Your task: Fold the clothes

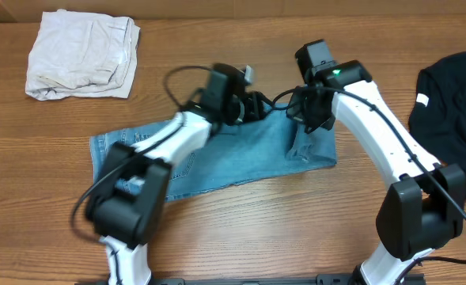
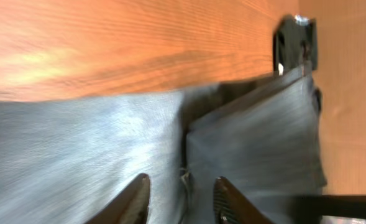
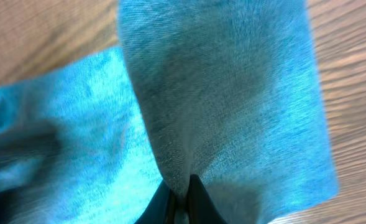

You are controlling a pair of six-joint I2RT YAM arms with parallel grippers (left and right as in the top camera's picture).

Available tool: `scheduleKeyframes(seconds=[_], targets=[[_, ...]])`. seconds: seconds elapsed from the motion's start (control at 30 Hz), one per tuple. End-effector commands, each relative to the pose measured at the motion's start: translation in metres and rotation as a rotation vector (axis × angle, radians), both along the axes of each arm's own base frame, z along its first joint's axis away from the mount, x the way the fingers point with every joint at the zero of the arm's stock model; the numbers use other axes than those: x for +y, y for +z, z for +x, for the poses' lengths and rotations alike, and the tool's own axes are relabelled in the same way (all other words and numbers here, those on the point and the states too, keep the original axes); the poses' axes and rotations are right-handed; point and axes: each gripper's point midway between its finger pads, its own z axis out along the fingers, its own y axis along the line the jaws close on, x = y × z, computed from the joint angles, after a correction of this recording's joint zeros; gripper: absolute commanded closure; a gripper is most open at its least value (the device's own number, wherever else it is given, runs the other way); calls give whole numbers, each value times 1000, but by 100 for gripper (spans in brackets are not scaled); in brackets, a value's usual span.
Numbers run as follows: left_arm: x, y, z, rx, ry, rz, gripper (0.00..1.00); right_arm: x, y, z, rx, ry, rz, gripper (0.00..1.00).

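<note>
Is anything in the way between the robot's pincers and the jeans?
Nothing visible is. The right pincer is pinched shut on a raised fold of the jeans, and the left pincer hangs open right over the denim.

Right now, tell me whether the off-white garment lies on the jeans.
No, the off-white garment sits apart from the jeans, with bare table between them.
</note>
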Motion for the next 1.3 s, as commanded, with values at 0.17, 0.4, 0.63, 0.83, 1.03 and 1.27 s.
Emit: scheduleKeyframes(seconds=[0.17, 0.4, 0.63, 0.83, 1.03, 1.27], targets=[[80, 74, 21, -176, 99, 83, 58, -18, -14, -15, 14, 51, -163, 96], [86, 68, 17, -158, 90, 111, 52, -64, 11, -17, 29, 118, -426, 96], [87, 66, 16, -149, 92, 117, 46, -83, 25, -10, -20, 96, -578, 96], [88, 62, 13, -130, 91, 124, 40, -110, 37, -8, -32, 43, -697, 96], [96, 60, 14, -121, 101, 136, 34, -106, 38, -6, -38, 42, -670, 96], [110, 52, 12, -75, 125, 150, 29, -77, 15, -7, -23, 78, -533, 96]])
